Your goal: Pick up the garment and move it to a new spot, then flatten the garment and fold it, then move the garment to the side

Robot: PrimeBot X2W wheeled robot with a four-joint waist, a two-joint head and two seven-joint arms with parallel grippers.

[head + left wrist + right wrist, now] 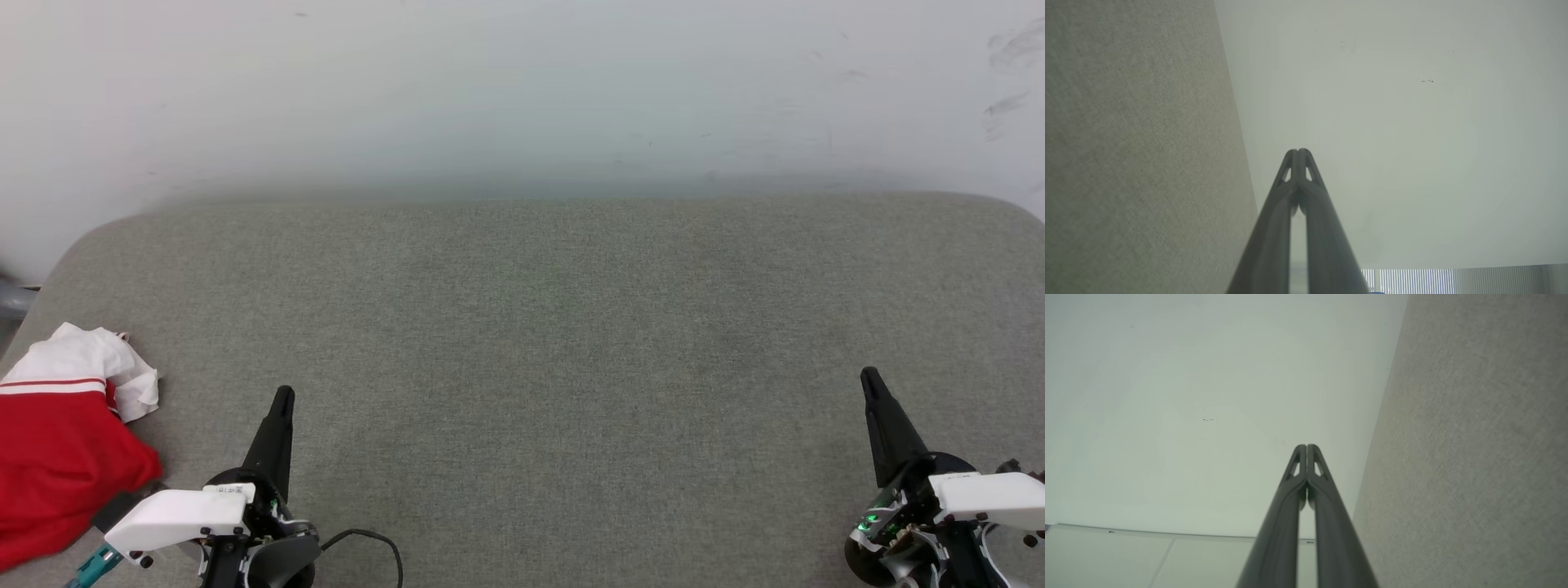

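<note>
Here, my left pincer [282, 395] and right pincer [869, 375] sit closed, empty; the crumpled garment [57, 445] lies at the grey surface's [522, 327] edge, where a clumsy grab might push it off.

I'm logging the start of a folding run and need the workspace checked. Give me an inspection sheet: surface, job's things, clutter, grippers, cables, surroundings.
Surface: grey woven padded surface with rounded far corners; no stains seen.
Job's things: garment, red and white, crumpled at the surface's left edge and partly cut off by the head view; not held.
Clutter: nothing seen.
Grippers: left gripper shut, holding nothing, fingertips apart from the garment; right gripper shut, holding nothing.
Cables: black cable loops beside the left wrist.
Surroundings: pale wall behind the surface, with dark scuffs at its upper right.
</note>
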